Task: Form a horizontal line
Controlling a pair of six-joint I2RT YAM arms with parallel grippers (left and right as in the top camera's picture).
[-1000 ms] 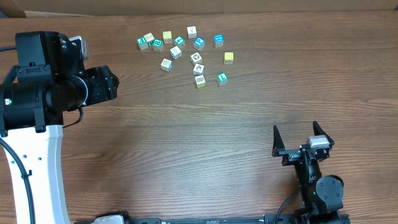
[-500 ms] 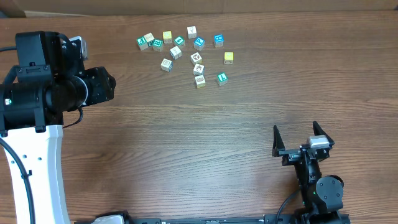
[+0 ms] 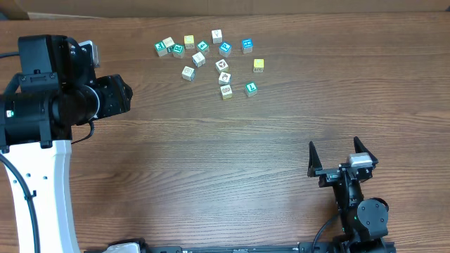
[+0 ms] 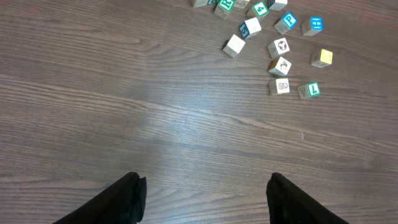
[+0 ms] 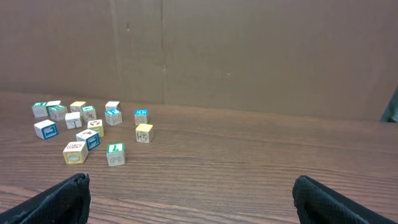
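Both sets of fingers are spread apart on my end, left gripper (image 4: pixel 205 183) and right gripper (image 5: pixel 189 183), picture cubes (image 3: pixel 222 65) sitting scattered, not lined up yet

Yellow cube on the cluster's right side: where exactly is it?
Overhead view: the yellow cube stands alone at the right fringe of the scattered cubes, touching none, with the blue-faced cube behind it and the green-faced cube in front.
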